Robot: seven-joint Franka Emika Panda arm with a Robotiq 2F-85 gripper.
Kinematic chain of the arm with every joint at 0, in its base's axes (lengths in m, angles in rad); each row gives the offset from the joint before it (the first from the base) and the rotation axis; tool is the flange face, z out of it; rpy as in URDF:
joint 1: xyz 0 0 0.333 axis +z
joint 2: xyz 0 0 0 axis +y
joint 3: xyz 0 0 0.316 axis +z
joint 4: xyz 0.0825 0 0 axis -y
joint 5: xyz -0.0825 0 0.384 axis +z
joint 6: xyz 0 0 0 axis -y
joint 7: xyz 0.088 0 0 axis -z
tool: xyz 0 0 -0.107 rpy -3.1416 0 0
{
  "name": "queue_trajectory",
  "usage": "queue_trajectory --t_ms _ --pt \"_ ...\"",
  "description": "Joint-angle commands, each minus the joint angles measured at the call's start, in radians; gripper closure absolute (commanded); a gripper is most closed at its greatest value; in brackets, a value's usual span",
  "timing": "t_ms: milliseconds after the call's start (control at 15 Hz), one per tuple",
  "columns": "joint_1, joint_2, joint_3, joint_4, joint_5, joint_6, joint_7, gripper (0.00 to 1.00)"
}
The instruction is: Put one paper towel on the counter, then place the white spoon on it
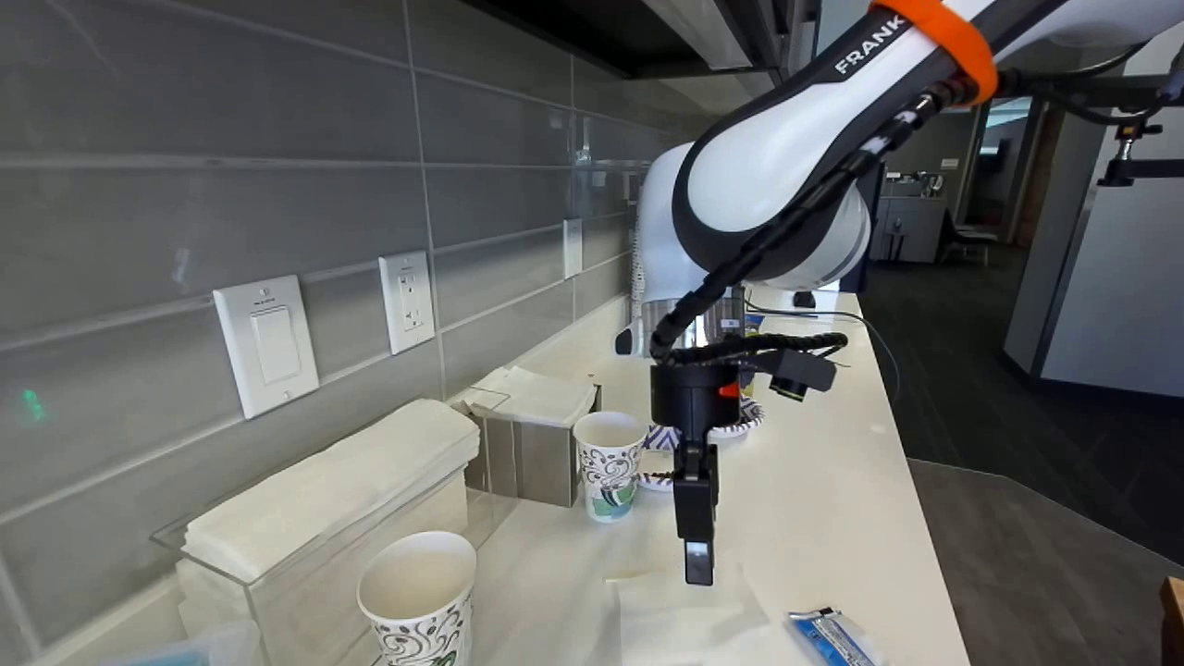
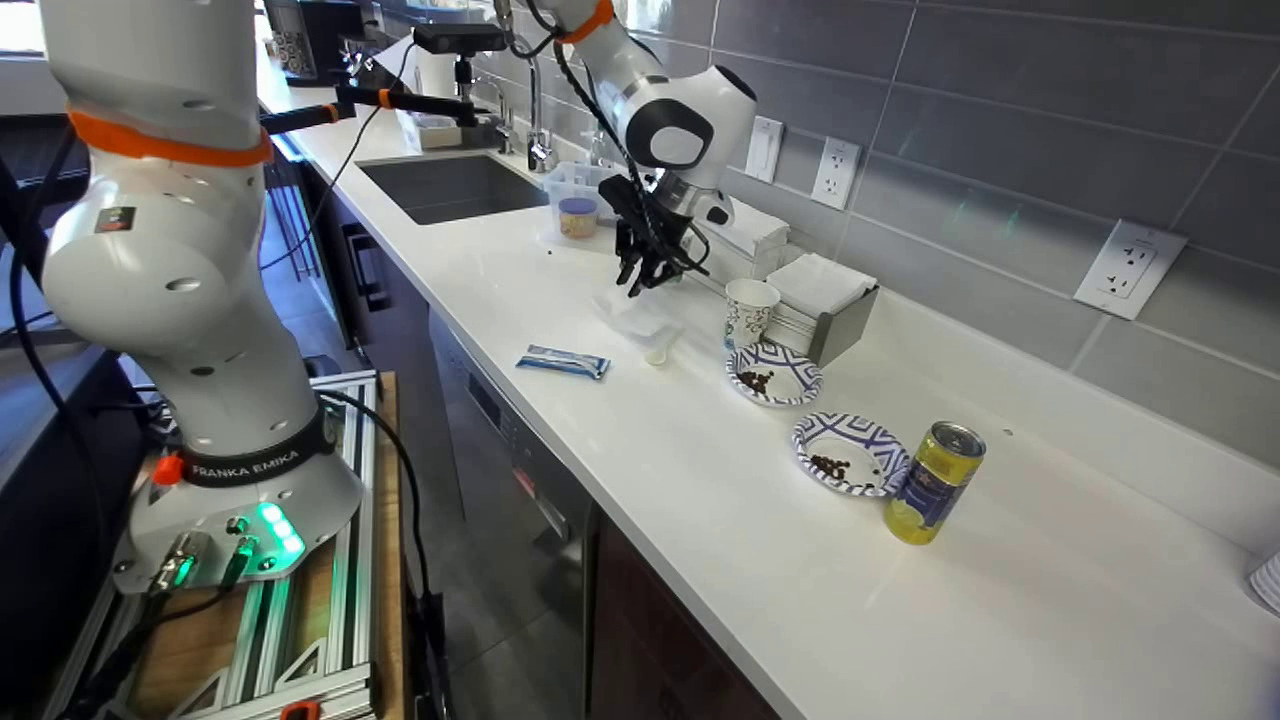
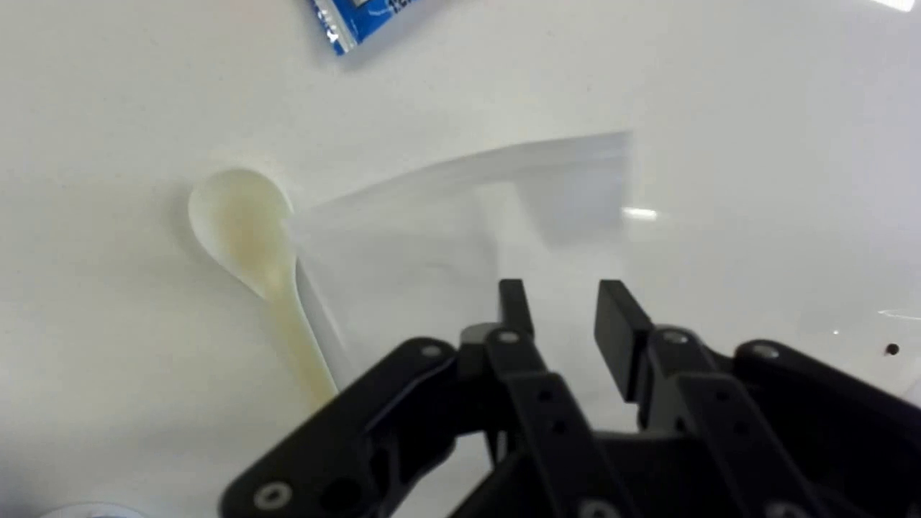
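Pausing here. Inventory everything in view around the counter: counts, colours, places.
thin sheet: 1, translucent white, on the counter
spoon: 1, off-white, by the sheet's corner
packet: 1, blue, near the counter's edge
towel stacks: 2, white, by the wall
paper cups: 2, white patterned, by the stacks
bowls: 2, white-blue, near one cup
dark bits: many, brown, inside both bowls
can: 1, yellow-blue, beside a bowl
tub: 1, clear, near the sink
jar: 1, blue-topped, at the tub
sink: 1, grey, in the counter
wall plates: at least 3, white, on the wall
gripper: 1, black, open above the sheet
arm: 1, mostly white, over the counter
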Motion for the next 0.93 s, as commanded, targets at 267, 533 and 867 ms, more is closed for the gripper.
queue_trajectory --t_ms 267,533,867 --pt "0.017 -0.053 -0.016 -0.040 -0.135 0.040 -0.019 0.07" --pt "0.015 -0.040 -0.025 -0.064 -0.226 0.061 -0.018 0.00" --pt "0.016 -0.034 -0.024 -0.072 -0.269 0.085 -0.016 0.00"
